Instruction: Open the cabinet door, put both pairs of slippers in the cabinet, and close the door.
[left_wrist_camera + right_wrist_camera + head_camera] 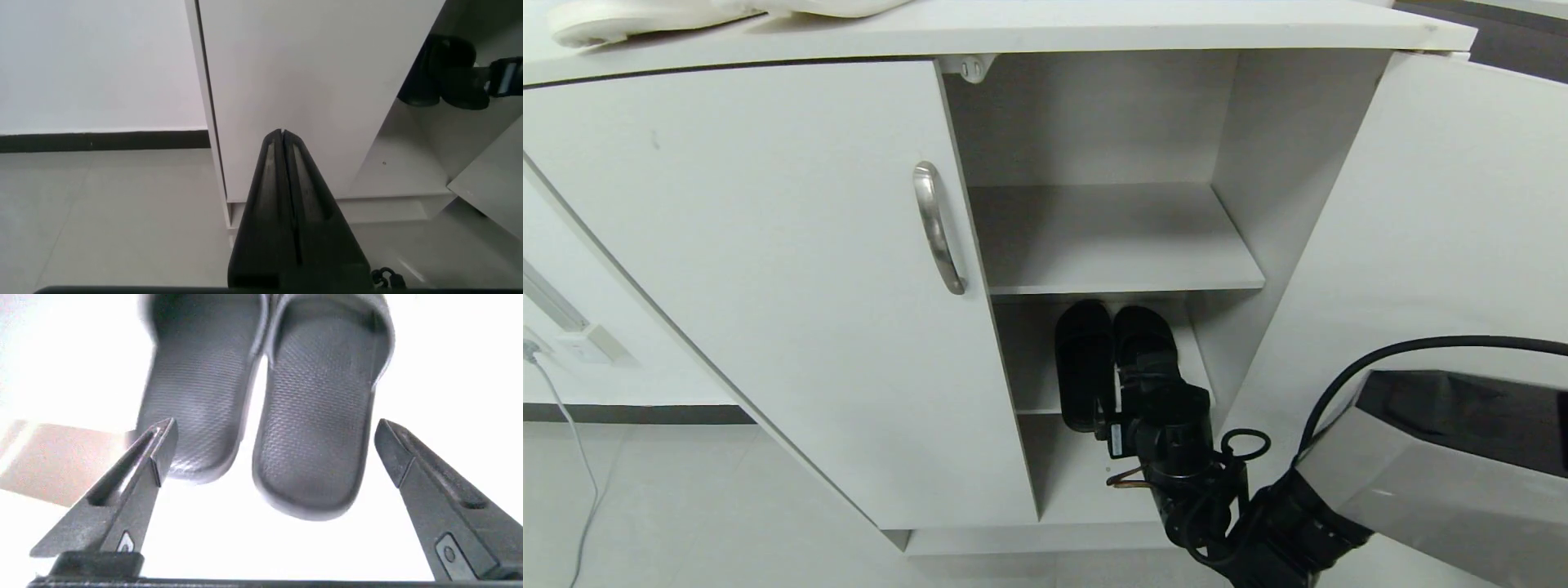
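Jaws spread on my right gripper (270,437); the black slippers (1086,359) lay free on a lower shelf inside the cabinet (1286,163).
My left gripper (282,139) was pressed together outside the cabinet; I judged the next move was to back out and fetch the second pair.

Showed a plain white cabinet (768,286), white inside and out, with a brushed silver handle (938,229). Held a pair of black slippers (315,416), footbeds patterned all over with a fine grid of tiny dots. Included a matte black right claw (275,431) and an equally black left claw (282,135). Stood on a pale grey floor (645,506), before a white wall (90,57) edged by a black baseboard (98,140). Carried a cream-white object (645,16) on top.
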Motion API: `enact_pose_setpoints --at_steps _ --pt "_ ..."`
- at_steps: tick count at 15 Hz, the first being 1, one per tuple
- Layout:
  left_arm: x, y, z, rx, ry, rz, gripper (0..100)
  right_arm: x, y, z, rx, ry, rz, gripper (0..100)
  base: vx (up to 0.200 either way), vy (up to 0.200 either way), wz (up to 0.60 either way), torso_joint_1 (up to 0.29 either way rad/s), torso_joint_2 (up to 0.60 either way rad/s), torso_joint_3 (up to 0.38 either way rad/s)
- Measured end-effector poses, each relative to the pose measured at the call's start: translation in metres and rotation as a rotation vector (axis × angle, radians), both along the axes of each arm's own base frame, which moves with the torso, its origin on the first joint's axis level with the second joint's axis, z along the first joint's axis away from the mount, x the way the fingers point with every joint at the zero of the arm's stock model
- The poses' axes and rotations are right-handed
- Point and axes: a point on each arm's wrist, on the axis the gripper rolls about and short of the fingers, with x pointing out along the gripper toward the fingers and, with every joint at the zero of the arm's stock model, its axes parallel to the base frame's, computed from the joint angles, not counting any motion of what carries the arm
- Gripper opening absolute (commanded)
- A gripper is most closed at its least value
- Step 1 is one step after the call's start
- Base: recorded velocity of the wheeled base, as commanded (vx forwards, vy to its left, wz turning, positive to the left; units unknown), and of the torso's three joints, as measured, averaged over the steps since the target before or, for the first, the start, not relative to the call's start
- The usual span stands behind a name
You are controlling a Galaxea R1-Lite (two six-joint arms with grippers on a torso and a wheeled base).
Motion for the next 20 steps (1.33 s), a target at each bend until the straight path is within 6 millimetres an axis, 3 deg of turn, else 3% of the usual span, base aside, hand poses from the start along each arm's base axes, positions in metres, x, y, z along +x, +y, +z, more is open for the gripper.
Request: enact_pose_setpoints --at_steps 3,9,20 --pt "0.000 0.000 0.000 0.000 0.000 0.000 0 -0.011 -0.003 0.012 0.012 -0.010 0.017 100 0.000 0.000 0.00 0.000 0.00 0.000" --pt "0.000 0.000 0.000 0.000 0.000 -0.002 0 -0.017 -0.004 0.018 0.019 -0.016 0.027 100 -0.200 0.000 0.00 0.002 0.00 0.002" --pt "0.000 0.000 0.000 -0.002 0.001 0.000 0 -0.020 -0.006 0.017 0.009 -0.010 0.028 100 0.000 0.000 0.00 0.000 0.00 0.000"
